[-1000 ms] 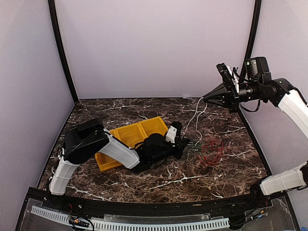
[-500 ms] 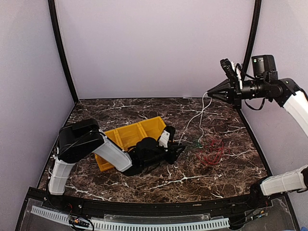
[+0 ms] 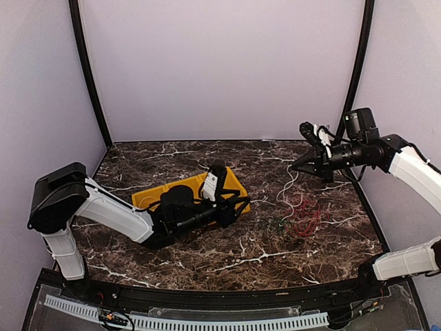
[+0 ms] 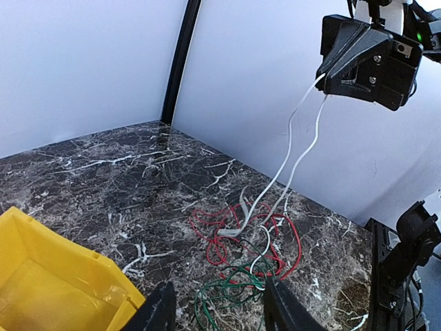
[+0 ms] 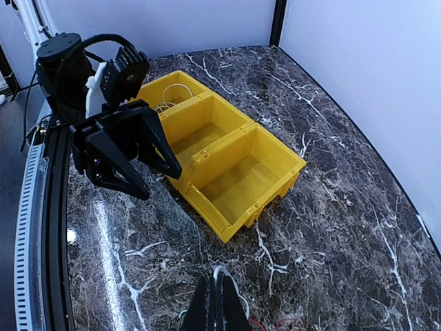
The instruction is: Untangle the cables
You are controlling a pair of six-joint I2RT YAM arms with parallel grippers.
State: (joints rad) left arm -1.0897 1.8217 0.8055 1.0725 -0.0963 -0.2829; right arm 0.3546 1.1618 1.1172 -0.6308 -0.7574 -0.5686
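My right gripper (image 3: 295,167) is shut on the white cable (image 3: 289,181) and holds it in the air over the right of the table. The cable hangs down into the tangle. The red cable (image 3: 308,218) lies as a loose coil on the marble, with a green wire (image 3: 278,224) looped at its left. In the left wrist view the white cable (image 4: 289,158) runs from the right gripper (image 4: 325,77) down through the red (image 4: 227,231) and green (image 4: 227,293) wires. My left gripper (image 3: 239,204) is open and empty, left of the tangle. No clearly black cable shows.
A row of three yellow bins (image 3: 233,181) lies left of centre, partly under the left arm; in the right wrist view (image 5: 241,172) the near two are empty and a thin white wire (image 5: 169,91) lies in the far one. Purple walls and black corner posts close the table.
My left arm has drawn back to the left, away from the tangle. My right gripper has come down with the white cable, which hangs slacker.
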